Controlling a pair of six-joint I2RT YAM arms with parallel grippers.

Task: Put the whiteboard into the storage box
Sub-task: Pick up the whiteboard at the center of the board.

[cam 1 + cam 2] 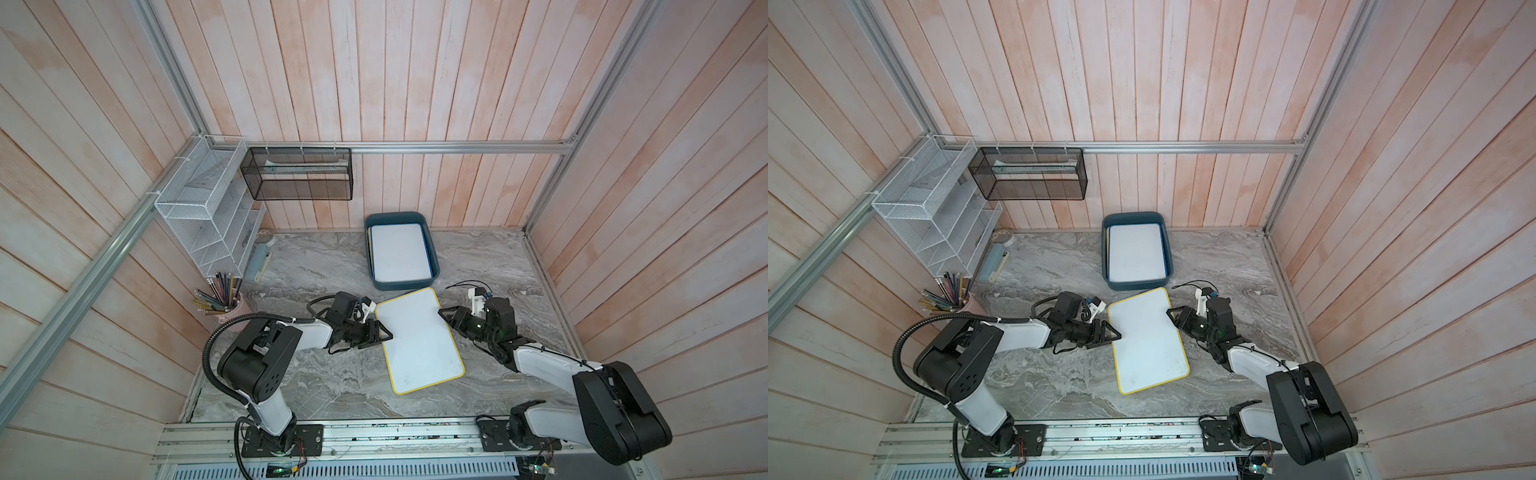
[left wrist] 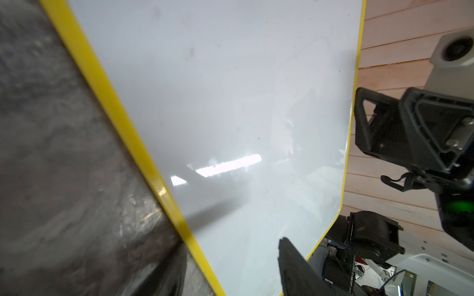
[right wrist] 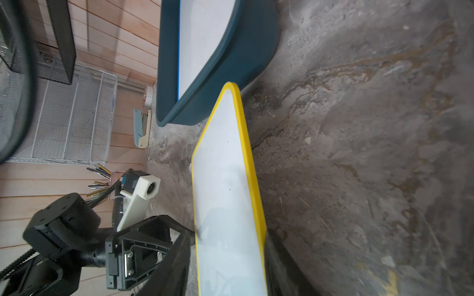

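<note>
Counter [image 1: 324, 262] left open on both sides, storage box [image 1: 400, 285] set by the back wall with white boards [image 1: 401, 251] laid inside, yellow-edged whiteboard [image 1: 419, 340] lying just beside its near rim, long edges flanked by left end effector [image 1: 384, 334] and right end effector [image 1: 444, 312].

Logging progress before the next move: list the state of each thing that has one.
storage box: open, already holding other boards.
whiteboard: outside the box, lying on the counter.
left tool: part open at the whiteboard.
right tool: part open near the whiteboard.
pencil cup: upright, full.
</note>
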